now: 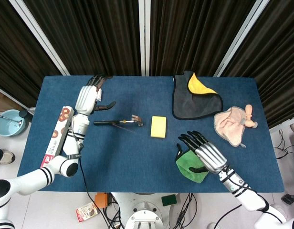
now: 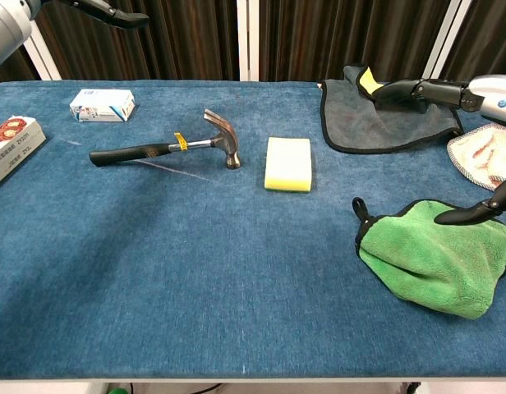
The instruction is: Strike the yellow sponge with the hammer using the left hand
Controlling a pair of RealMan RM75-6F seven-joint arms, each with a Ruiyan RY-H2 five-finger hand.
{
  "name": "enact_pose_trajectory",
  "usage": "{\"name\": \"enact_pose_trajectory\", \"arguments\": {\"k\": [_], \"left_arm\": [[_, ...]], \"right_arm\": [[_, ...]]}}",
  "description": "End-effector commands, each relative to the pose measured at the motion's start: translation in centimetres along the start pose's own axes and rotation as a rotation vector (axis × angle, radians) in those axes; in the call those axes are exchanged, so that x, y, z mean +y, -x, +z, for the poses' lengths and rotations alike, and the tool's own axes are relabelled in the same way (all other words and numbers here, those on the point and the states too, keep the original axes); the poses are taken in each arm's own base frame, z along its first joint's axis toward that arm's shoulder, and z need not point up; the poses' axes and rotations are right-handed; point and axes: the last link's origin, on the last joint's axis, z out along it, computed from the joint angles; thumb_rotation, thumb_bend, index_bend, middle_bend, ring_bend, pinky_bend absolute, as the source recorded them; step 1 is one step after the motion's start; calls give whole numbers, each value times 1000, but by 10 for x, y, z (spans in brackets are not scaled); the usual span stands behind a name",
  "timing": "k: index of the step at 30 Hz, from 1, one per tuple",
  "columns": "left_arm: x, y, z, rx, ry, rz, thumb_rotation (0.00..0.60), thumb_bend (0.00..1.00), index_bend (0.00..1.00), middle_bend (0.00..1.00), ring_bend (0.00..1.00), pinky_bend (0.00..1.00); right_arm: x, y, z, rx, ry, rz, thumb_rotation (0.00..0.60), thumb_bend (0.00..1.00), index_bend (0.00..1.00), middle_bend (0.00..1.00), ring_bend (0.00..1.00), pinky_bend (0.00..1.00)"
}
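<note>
A claw hammer [image 1: 119, 123] [image 2: 167, 148] with a black handle and steel head lies flat on the blue table [image 1: 137, 157], head pointing right. The yellow sponge [image 1: 158, 127] [image 2: 288, 162] lies just right of the hammer head, apart from it. My left hand [image 1: 91, 96] hovers open above the table behind the hammer's handle end, fingers spread, holding nothing; only a fingertip [image 2: 113, 14] and the wrist show at the top left of the chest view. My right hand [image 1: 204, 150] [image 2: 450, 92] floats open over the green cloth [image 1: 191, 166] [image 2: 438, 254].
A grey cloth with a yellow lining [image 1: 195, 98] [image 2: 384, 115] lies at the back right, a pink cloth with a small figure [image 1: 235, 123] beside it. A long snack box [image 1: 57, 135] [image 2: 11, 146] lies along the left edge. A small white box [image 2: 103, 104] sits behind the hammer.
</note>
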Motion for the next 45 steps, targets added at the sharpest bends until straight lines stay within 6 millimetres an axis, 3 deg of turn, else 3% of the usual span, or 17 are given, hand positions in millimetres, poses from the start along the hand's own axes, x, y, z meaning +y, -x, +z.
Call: {"name": "enact_pose_trajectory", "arguments": {"k": [1, 6, 10, 17, 23, 30, 36, 45], "left_arm": [[-1, 1, 1, -4, -5, 3, 600, 141, 211, 210, 108, 160], [-8, 5, 0, -39, -41, 24, 600, 142, 218, 210, 108, 161], [-20, 10, -8, -139, -107, 88, 600, 142, 233, 222, 108, 162], [-27, 45, -33, -372, -192, 228, 600, 169, 262, 231, 132, 163], [-20, 76, -39, -472, -211, 308, 600, 215, 270, 243, 150, 171], [-8, 97, -35, -473, -219, 380, 600, 212, 300, 314, 204, 213], [0, 108, -30, -475, -241, 417, 600, 227, 314, 324, 219, 248], [4, 114, -27, -465, -267, 466, 600, 325, 354, 354, 258, 300]], "right_arm": [[-1, 1, 2, -5, -7, -2, 600, 40, 0, 60, 0, 57], [1, -6, 0, 29, -8, 9, 600, 40, 0, 73, 0, 69], [5, -19, -13, 87, 1, 21, 600, 41, 0, 81, 0, 79], [19, -39, -45, 193, 60, 26, 600, 41, 0, 95, 0, 98], [23, -32, -52, 176, 77, 38, 600, 40, 0, 95, 0, 98], [23, -26, -50, 161, 77, 48, 600, 42, 0, 95, 0, 98], [24, -23, -48, 153, 78, 54, 600, 41, 0, 95, 0, 98], [26, -21, -48, 149, 86, 66, 600, 41, 0, 95, 0, 98]]}}
